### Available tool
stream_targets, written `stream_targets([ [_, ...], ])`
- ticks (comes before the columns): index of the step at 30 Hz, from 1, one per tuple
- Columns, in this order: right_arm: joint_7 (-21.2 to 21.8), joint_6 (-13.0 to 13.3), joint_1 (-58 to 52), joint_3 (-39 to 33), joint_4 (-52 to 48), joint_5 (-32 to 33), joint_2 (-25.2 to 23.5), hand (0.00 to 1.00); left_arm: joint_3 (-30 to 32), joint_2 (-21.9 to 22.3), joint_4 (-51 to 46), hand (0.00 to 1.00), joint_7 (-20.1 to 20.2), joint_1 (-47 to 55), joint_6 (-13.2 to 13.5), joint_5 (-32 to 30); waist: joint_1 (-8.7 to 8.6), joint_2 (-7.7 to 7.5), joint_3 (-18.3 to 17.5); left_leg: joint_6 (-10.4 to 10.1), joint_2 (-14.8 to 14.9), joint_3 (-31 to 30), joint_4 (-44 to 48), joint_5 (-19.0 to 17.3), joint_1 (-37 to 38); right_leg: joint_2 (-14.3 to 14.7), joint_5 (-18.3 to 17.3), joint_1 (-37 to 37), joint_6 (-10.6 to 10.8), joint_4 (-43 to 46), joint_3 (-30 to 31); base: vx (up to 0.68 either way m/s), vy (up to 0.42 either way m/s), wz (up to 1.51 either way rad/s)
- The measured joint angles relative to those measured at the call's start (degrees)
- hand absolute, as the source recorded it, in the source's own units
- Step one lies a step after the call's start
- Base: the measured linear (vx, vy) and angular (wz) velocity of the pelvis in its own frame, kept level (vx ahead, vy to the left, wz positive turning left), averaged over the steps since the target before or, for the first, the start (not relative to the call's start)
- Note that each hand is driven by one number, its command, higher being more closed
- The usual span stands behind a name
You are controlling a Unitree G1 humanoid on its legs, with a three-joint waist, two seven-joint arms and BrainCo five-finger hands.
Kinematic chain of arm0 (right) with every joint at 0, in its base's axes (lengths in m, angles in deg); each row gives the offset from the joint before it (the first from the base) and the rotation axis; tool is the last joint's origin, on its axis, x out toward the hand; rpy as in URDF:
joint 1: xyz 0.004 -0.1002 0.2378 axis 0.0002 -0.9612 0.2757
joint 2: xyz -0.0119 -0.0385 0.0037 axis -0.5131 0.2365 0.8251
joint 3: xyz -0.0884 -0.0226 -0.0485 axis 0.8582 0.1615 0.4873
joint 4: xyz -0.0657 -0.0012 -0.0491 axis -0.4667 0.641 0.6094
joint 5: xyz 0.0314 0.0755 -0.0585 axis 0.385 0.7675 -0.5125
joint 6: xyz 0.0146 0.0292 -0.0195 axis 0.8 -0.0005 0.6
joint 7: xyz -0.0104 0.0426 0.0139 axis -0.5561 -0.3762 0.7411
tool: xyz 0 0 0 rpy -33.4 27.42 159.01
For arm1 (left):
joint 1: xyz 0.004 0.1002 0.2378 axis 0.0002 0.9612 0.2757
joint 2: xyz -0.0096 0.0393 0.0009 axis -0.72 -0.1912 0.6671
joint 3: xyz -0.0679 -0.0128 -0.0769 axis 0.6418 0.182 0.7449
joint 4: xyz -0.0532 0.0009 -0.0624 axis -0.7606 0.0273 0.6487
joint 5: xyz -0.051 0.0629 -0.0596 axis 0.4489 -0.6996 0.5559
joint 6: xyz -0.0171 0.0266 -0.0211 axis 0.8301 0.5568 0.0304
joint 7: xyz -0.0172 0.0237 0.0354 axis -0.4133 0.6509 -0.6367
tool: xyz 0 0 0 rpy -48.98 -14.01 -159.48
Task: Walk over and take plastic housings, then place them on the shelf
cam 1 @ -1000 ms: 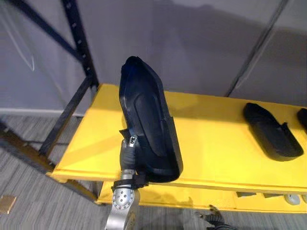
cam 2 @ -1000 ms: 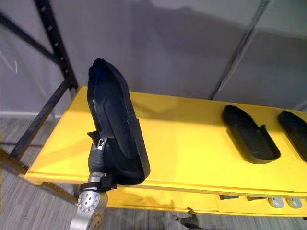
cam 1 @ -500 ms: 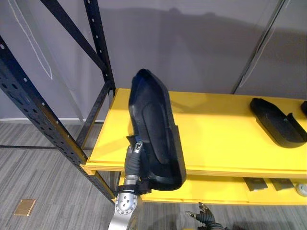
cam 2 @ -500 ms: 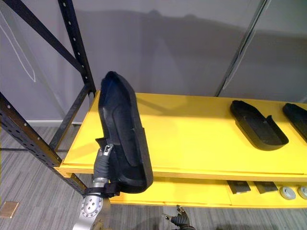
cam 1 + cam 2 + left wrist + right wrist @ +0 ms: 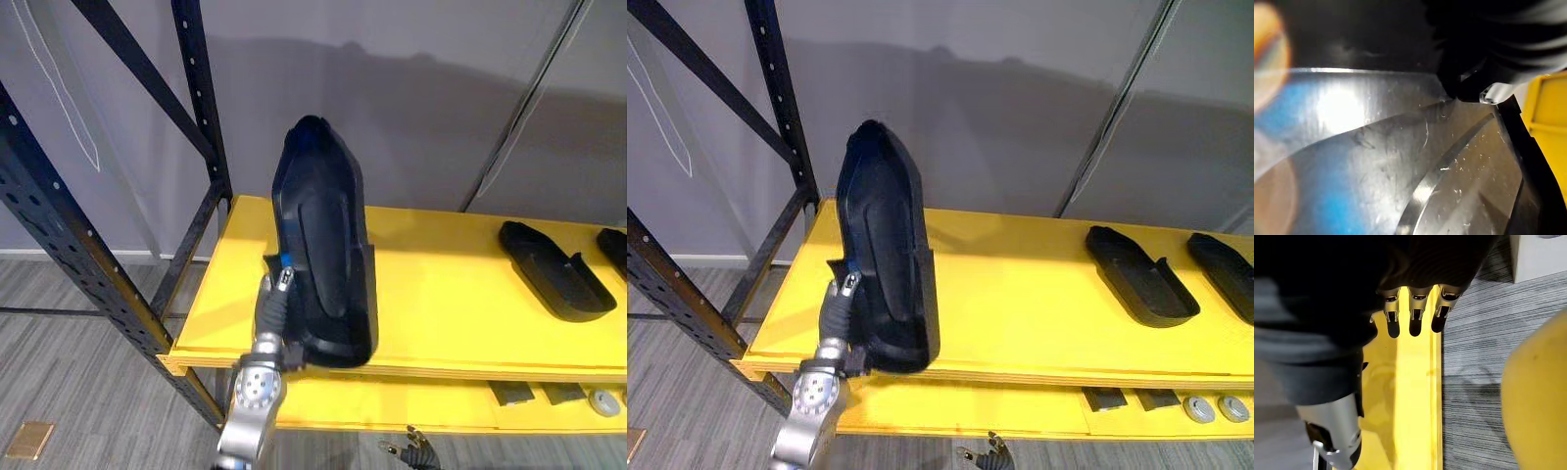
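Note:
My left hand (image 5: 271,307) is shut on the rim of a big black plastic housing (image 5: 325,235) and holds it upright, hollow side facing me. The housing's lower end hangs over the front left part of the yellow shelf (image 5: 441,304). Its glossy inner surface (image 5: 1400,161) shows in the left wrist view. Two more black housings (image 5: 554,281) (image 5: 1227,274) lie flat on the shelf at the right. My right hand (image 5: 1413,313) hangs low in front of the shelf's edge, fingers straight and holding nothing.
Black rack uprights (image 5: 202,108) and a slanted brace (image 5: 73,250) stand at the shelf's left end. A lower yellow shelf (image 5: 1019,411) carries small dark and round parts (image 5: 1107,399). A grey wall closes the back.
The view has shifted a little. My left hand has lifted the housing and carried it farther in over the shelf; its lower end now sits at the shelf's front edge, not below it.

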Motion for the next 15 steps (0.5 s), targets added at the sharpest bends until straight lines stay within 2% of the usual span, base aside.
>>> stream_targets([
  [3, 0.5, 0.0, 1.4, -0.1, 1.6, 0.0, 0.2, 0.00, 5.2, -3.0, 9.9, 1.00, -1.9, -7.1, -2.4, -0.6, -1.82, 0.16, -0.1, -0.1, -0.3, 1.6, -6.7, 4.3, 2.9, 0.4, 2.7, 0.6, 0.2, -3.8, 1.5, -0.12, -0.006, -0.24],
  [5, 0.9, 0.0, 2.0, -0.1, 2.0, 0.0, 0.5, 0.00, 7.0, -4.2, 14.7, 1.00, -2.9, -10.0, -3.6, -0.6, -2.55, 0.28, -0.1, -0.2, -0.5, 2.1, -9.3, 6.2, 3.6, 0.4, 3.4, 0.4, -0.2, -4.9, 1.7, -0.19, -0.036, -0.18],
  [7, 1.4, 0.0, 2.5, -0.1, 2.1, 0.0, 1.3, 0.00, 8.6, -5.4, 21.1, 1.00, -3.5, -13.9, -5.1, -0.6, -4.05, 0.83, 0.3, -0.3, -0.9, 2.0, -13.5, 9.0, 4.9, 0.7, 4.3, -0.5, -0.4, -5.4, 1.6, -0.24, -0.033, -0.01],
  [10, 1.9, 0.0, 2.7, -0.1, 2.0, 0.0, 1.9, 0.00, 8.8, -6.7, 27.3, 1.00, -3.5, -17.5, -6.4, -0.6, -4.69, 1.26, 0.4, -0.5, -0.9, 2.3, -17.9, 11.3, 6.2, 1.4, 4.6, -1.1, -0.2, -6.1, 1.9, -0.20, -0.009, -0.03],
  [15, 2.3, 0.1, 2.8, 0.0, 1.7, 0.0, 2.2, 0.00, 10.7, -9.2, 35.0, 1.00, -3.4, -21.9, -7.9, -0.6, -5.62, 1.42, 1.0, -0.6, -0.8, 2.6, -18.3, 11.5, 5.1, 2.1, 4.9, -1.9, -0.2, -7.7, 3.5, -0.07, 0.010, -0.08],
])
